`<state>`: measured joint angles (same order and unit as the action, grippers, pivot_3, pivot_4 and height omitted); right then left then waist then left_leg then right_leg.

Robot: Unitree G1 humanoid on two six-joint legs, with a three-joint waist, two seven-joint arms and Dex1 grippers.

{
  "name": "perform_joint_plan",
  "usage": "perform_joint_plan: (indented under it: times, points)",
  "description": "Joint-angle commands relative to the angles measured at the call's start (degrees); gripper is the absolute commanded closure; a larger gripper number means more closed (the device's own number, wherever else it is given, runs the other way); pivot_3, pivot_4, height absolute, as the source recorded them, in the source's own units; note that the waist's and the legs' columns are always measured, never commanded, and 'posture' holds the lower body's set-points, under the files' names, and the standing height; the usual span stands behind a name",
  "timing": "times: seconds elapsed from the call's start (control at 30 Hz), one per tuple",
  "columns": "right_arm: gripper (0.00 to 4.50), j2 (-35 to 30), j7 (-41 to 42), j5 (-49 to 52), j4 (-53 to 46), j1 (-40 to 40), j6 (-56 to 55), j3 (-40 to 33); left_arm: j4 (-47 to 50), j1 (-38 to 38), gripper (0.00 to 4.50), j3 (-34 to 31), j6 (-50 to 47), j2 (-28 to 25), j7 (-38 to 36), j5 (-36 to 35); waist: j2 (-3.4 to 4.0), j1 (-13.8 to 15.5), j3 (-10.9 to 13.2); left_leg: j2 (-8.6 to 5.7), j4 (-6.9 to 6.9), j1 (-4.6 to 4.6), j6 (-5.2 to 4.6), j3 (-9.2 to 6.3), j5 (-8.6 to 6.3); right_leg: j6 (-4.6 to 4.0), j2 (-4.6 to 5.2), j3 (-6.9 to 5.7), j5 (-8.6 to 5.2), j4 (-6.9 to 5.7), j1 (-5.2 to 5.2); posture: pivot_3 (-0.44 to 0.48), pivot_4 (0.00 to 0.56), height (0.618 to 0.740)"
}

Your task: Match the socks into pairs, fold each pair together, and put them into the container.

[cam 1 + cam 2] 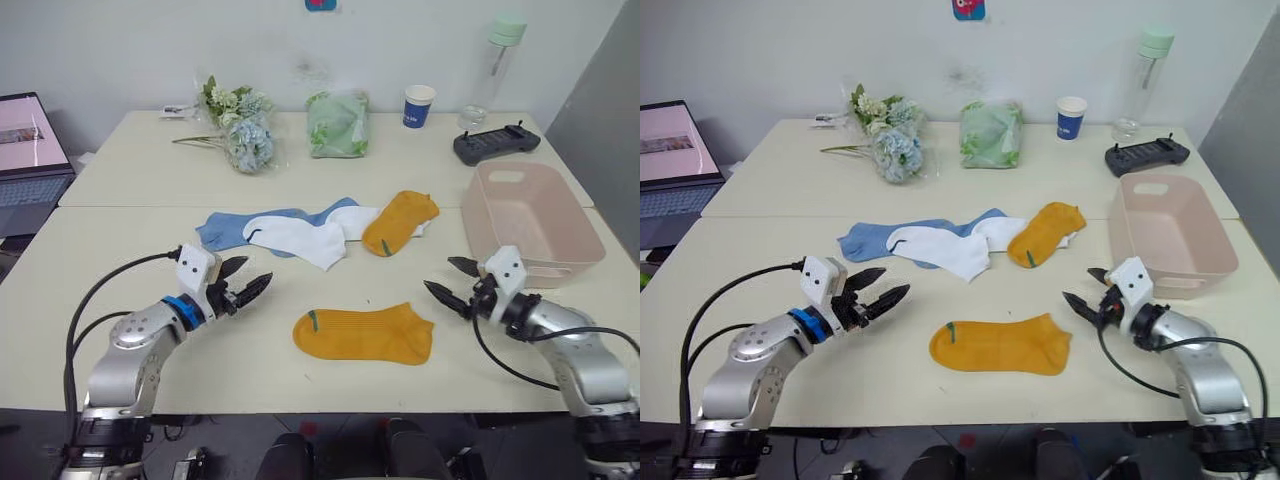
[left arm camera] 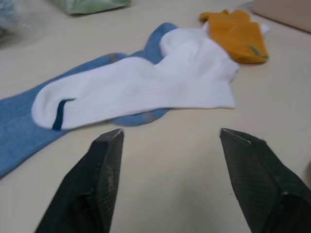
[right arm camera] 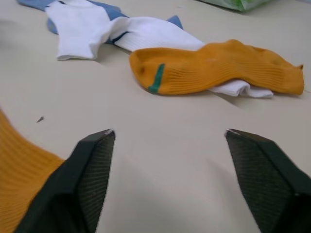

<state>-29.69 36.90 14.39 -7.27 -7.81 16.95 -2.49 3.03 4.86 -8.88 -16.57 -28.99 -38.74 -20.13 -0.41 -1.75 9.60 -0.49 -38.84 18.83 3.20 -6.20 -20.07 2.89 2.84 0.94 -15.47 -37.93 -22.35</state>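
One mustard-yellow sock [image 1: 365, 333] lies flat near the table's front, between my two grippers. A second yellow sock [image 1: 400, 221] rests farther back on a heap of white socks [image 1: 310, 236] and light blue socks [image 1: 230, 229]. The pale pink container [image 1: 535, 220] stands at the right. My left gripper [image 1: 245, 280] is open and empty, left of the near yellow sock and just in front of the heap. My right gripper [image 1: 448, 279] is open and empty, right of that sock and in front of the container. In the left wrist view a white sock [image 2: 141, 87] overlaps a blue sock [image 2: 19, 131].
Along the back of the table stand a flower bunch [image 1: 238, 125], a green cloth bundle in clear plastic [image 1: 338, 124], a blue-and-white paper cup [image 1: 419, 106], a bottle [image 1: 495, 60] and a black controller [image 1: 495, 143]. A laptop [image 1: 28, 160] sits at far left.
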Motion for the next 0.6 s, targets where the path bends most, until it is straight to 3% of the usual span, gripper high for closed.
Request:
perform_joint_plan:
  times: [0.03,0.23,0.47,0.6]
  points:
    - [0.0,1.0,-3.3,-2.0,1.1,-1.7,-2.2,-0.8,0.7,-1.1,0.03,-0.6,2.2,1.0,2.3,1.3,0.0,0.1,0.0,-0.01,0.0,0.02,0.01,-0.01,0.0,0.0,0.01,-0.01,0.0,0.0,-0.02,0.0,0.15,0.74]
    - [0.0,1.1,-2.5,-3.5,0.9,-3.3,-2.7,1.2,3.6,-1.0,0.03,-0.2,1.4,0.6,1.9,0.7,0.0,0.2,0.0,0.01,0.01,0.04,0.0,-0.01,0.0,0.0,0.0,-0.09,0.0,-0.02,-0.01,0.0,0.15,0.74]
    - [0.0,3.8,-3.9,-7.9,2.9,-11.9,-0.1,7.2,15.0,5.4,0.03,5.1,-9.1,-2.6,-4.2,-5.4,0.01,0.0,0.0,0.01,-0.01,0.02,0.01,0.0,0.01,-0.01,-0.03,-0.09,0.0,-0.07,-0.01,0.0,0.15,0.74]
    - [0.0,4.3,-2.7,-10.7,6.5,-15.9,1.1,10.9,18.1,8.7,0.03,6.2,-13.0,-2.7,-4.1,-7.9,0.01,0.0,0.0,0.0,0.02,0.05,0.04,-0.02,0.02,0.0,-0.02,-0.05,0.0,0.04,-0.03,0.0,0.15,0.74]
